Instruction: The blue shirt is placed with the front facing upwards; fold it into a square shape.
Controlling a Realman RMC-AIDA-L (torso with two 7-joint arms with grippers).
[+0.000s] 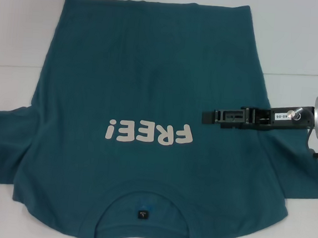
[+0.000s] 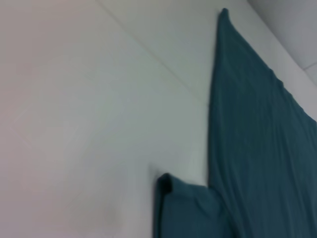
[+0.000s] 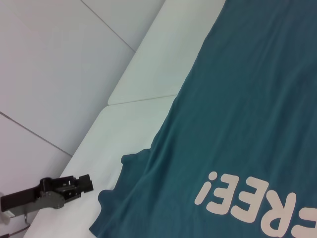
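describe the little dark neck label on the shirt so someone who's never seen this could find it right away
Start with the blue shirt spread flat over the white table, its collar at the near edge. Below the cream FREE! lettering, look inside the curved neck opening: the neck label is a small dark square there. It is the only dark patch on the teal cloth.

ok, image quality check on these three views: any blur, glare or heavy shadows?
Head view: even light, no glare, the blue shirt and its lettering crisp, right pincer sharp over the shirt. Left wrist view: soft throughout, shirt edge smeared, faint pinkish cast on the table. Right wrist view: fairly sharp, lettering readable, left pincer visible far off beside the sleeve.
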